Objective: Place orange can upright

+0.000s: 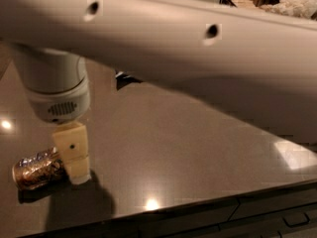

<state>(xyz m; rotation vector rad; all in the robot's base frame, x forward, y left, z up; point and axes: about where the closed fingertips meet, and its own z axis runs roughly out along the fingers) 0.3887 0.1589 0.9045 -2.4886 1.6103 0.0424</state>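
The orange can (35, 169) is lying on its side just left of the gripper (78, 172), long axis pointing toward it; whether the gripper is open or closed cannot be told.

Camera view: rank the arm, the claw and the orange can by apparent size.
1. Arm, by far the largest, spanning the top.
2. Claw and orange can look alike, so unranked; the claw hangs low beside the lying can's right end.

Right end of mottled brown-orange drink can (34, 170) hidden behind cream pincer (78, 172) at lower left; dark shape (127, 78) mostly behind white arm (198, 53).
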